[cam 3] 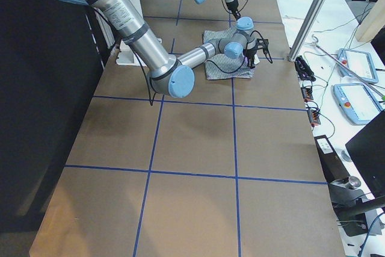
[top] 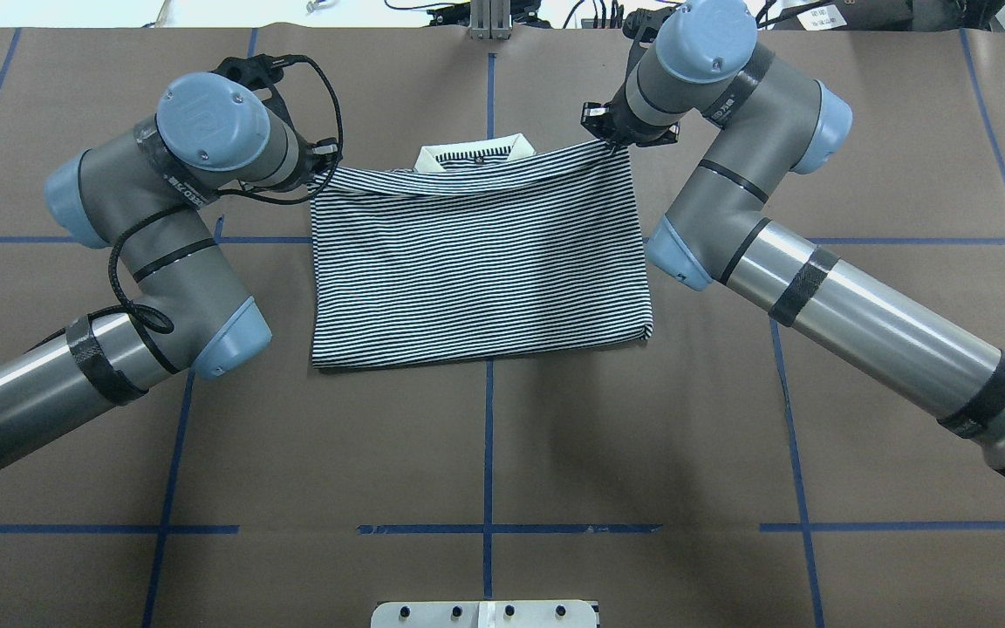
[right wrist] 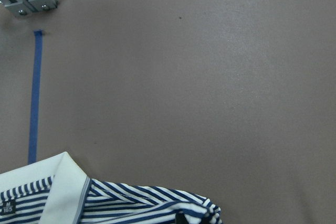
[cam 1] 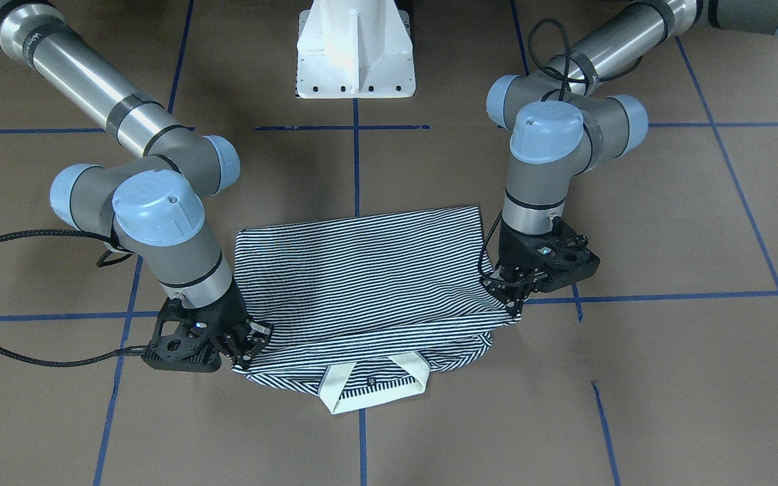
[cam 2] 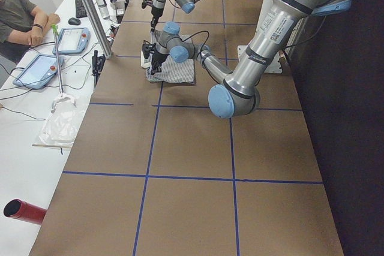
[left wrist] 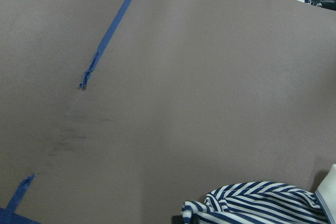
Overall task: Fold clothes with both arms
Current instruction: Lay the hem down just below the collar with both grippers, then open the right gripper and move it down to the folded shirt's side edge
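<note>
The striped polo shirt [top: 476,262] lies on the brown table, folded in half, its lower edge brought up to the cream collar [top: 472,153]. My left gripper [top: 321,171] is shut on the folded layer's corner beside the collar; in the front-facing view this gripper [cam 1: 514,305] is on the right. My right gripper [top: 611,139] is shut on the opposite corner and shows at the left [cam 1: 246,352] in that view. The wrist views show only bunched striped cloth [left wrist: 252,203] and the collar [right wrist: 63,187] at their lower edges.
The white pedestal base [cam 1: 355,50] stands behind the shirt. Blue tape lines [top: 488,436] grid the table. Past the far edge is a metal post [cam 2: 90,10], with tablets [cam 2: 72,40] and a seated person [cam 2: 18,16] at a side desk.
</note>
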Controlling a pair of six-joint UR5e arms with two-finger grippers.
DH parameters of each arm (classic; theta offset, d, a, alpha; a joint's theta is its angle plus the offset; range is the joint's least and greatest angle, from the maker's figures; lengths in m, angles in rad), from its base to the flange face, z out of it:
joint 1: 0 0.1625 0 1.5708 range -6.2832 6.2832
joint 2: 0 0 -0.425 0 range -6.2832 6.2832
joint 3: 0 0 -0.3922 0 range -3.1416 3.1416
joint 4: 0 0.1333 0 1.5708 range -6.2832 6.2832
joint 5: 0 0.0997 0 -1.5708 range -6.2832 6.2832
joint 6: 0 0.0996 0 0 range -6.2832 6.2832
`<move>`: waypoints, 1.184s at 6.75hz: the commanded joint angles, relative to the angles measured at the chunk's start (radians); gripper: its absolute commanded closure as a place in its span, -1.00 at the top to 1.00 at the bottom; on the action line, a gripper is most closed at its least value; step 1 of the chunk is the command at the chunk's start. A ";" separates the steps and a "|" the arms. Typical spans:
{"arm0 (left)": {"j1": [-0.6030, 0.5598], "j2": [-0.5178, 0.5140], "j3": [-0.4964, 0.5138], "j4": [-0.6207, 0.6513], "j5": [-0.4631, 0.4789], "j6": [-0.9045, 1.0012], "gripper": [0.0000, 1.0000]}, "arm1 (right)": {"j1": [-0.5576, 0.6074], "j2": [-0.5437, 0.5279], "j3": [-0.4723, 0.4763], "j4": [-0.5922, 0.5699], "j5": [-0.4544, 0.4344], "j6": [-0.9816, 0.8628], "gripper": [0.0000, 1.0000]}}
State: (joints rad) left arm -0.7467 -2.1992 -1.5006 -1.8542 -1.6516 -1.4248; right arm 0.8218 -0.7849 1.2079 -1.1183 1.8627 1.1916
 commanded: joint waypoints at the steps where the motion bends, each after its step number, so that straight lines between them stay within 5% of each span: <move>1: 0.001 -0.017 0.005 0.000 0.000 -0.043 -0.87 | -0.001 -0.007 -0.005 0.023 0.001 -0.001 -0.33; 2: 0.001 -0.031 0.037 -0.002 0.000 -0.045 0.26 | 0.000 -0.011 -0.010 0.026 0.004 0.002 0.99; 3: 0.000 -0.045 0.054 0.000 0.000 -0.040 0.99 | -0.001 -0.016 -0.010 0.026 0.015 0.000 1.00; 5: -0.011 -0.045 0.048 0.010 -0.026 -0.034 1.00 | 0.000 -0.023 0.007 0.029 0.075 0.005 1.00; 8: -0.011 -0.043 -0.027 0.067 -0.051 -0.039 1.00 | -0.062 -0.230 0.264 0.000 0.127 0.106 1.00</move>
State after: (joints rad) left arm -0.7572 -2.2432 -1.4934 -1.8183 -1.6935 -1.4607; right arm 0.7968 -0.9193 1.3609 -1.1087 1.9805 1.2467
